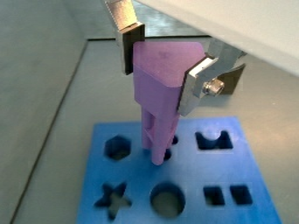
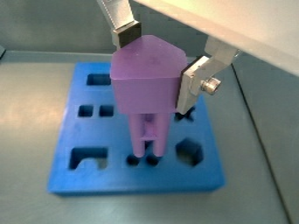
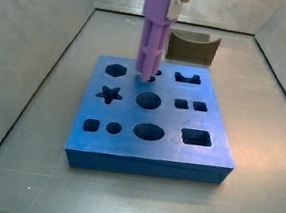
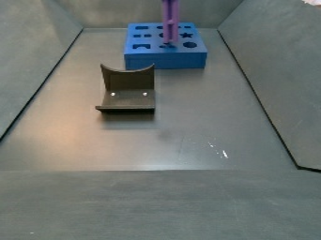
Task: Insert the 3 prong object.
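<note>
The jaws grip the wide head of the purple 3 prong object (image 2: 149,79); the gripper (image 2: 158,57) holds it upright over the blue block (image 3: 153,120), prongs not yet in their holes. The fixture (image 4: 127,90) stands well apart on the bench (image 4: 189,131).

A lab test cell w/ a robot rig is indicated: a bare grey floor (image 4: 189,131) is enclosed by plain grey walls (image 4: 32,84), no furnishings seen. A dark fixture (image 4: 127,90) is stood on the floor, well apart from a blue block (image 3: 151,120) cut w/ shaped holes (star, hexagon, circles, squares), i.e. a benchmark-type setup. The gripper (image 2: 162,59) is seen above the block in both wrist views, clamped on a purple 3 prong object (image 2: 149,87) held upright w/ prongs at the block's top face.
</note>
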Robot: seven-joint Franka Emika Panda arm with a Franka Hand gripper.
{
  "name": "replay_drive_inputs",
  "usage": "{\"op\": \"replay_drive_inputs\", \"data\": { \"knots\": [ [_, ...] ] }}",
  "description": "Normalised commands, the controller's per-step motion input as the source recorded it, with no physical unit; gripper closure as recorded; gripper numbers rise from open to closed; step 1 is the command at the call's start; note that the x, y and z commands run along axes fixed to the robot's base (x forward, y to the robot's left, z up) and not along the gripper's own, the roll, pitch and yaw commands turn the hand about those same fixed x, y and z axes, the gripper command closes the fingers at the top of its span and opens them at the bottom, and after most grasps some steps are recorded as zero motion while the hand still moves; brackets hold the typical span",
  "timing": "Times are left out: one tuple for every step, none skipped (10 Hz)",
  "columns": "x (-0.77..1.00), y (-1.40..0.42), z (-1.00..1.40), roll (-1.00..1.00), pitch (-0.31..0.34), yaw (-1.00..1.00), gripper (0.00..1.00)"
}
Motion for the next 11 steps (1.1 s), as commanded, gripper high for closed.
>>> {"op": "replay_drive_inputs", "data": {
  "knots": [
    [0.17, 0.22, -0.27, -0.11, -0.076, -0.04, 1.00],
    [0.15, 0.03, -0.29, -0.05, -0.076, 0.00, 1.00],
    [0.00, 0.00, -0.26, 0.00, -0.084, 0.00, 1.00],
    [-0.07, -0.03, -0.33, 0.00, -0.134, 0.06, 1.00],
    [-0.03, 0.00, -0.46, -0.01, -0.139, 0.06, 1.00],
    [0.00, 0.00, -0.57, 0.00, -0.113, 0.00, 1.00],
    [0.00, 0.00, -0.54, 0.04, -0.084, 0.00, 1.00],
    [0.00, 0.00, -0.44, 0.07, -0.044, -0.04, 1.00],
    [0.00, 0.00, -0.43, 0.10, -0.037, -0.04, 1.00],
    [0.00, 0.00, -0.12, 0.00, -0.114, 0.00, 1.00],
    [0.00, 0.00, 0.00, 0.01, 0.000, 0.00, 1.00]
  ]
}}
